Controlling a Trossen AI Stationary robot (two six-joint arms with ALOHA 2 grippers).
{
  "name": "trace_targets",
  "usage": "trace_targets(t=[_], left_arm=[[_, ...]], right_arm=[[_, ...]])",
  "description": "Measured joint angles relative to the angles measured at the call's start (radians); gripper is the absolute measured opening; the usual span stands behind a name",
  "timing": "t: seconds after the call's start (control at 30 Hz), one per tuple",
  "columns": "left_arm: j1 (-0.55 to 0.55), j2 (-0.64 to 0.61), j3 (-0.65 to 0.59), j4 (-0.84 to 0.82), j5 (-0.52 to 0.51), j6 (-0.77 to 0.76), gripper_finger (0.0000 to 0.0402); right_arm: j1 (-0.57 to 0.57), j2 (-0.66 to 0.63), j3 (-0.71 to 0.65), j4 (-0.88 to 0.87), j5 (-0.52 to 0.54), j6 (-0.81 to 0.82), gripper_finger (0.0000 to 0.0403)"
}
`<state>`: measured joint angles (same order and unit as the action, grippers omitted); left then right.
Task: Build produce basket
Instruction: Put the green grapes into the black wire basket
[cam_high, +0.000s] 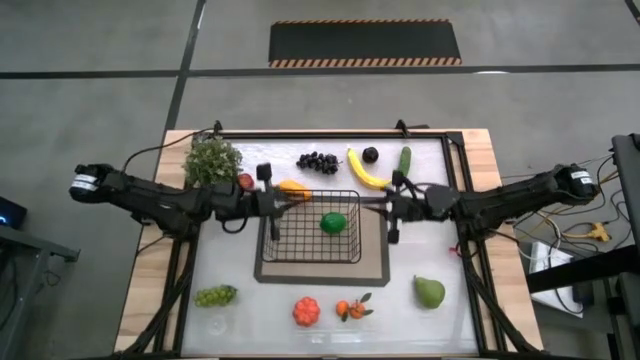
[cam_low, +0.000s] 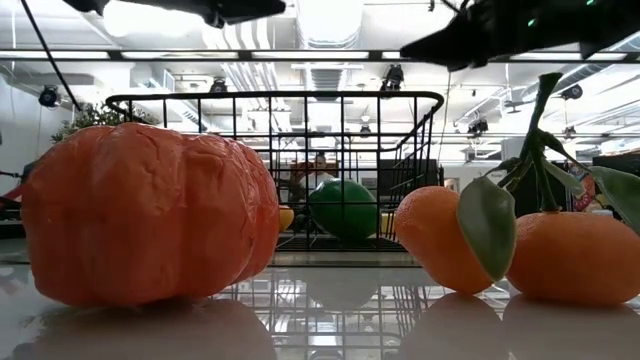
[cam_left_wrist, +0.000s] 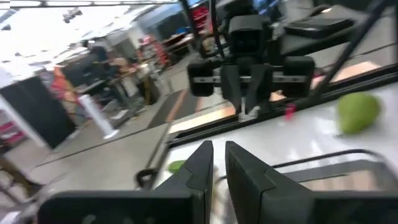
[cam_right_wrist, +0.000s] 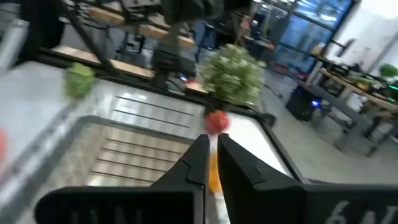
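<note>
Hovering beside basket (cam_high: 310, 240), my left gripper (cam_high: 268, 203) and right gripper (cam_high: 392, 208) both narrowed, empty; well above mesh rim.

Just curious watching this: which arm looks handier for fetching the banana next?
Probably the right gripper: it hovers by the basket's right edge, just below the banana. The left gripper is at the basket's far-left corner.

Both arms reach inward, level, facing each other, the left gripper (cam_high: 268, 199) and right gripper (cam_high: 392, 208) each with fingers nearly closed.
</note>
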<state>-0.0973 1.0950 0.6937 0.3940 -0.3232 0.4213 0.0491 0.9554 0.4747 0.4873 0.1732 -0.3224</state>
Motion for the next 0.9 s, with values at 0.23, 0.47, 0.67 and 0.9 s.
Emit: trace_targets(t=[0.23,0.47,0.67,0.9], left_arm=[[0.137,0.000,0.049,0.022,0.038,0.039,0.0026],[0.170,0.000,0.084,0.015,0.071,0.014,0.0026],[0.168,0.000,0.096,0.012,0.072,-0.073,0.0026],[0.170,0.000,0.096,-0.031,0.072,-0.075,0.0026]], right_arm=[[-0.179,-0.003,0.008,-0.003,-0.102,-0.014,0.0009],[-0.258,-0.045,0.071,-0.072,-0.129,0.069,0.0009],[-0.243,-0.090,0.068,-0.122,-0.196,0.043,0.0009],[-0.244,-0.106,-0.013,-0.042,-0.234,0.036,0.0009]])
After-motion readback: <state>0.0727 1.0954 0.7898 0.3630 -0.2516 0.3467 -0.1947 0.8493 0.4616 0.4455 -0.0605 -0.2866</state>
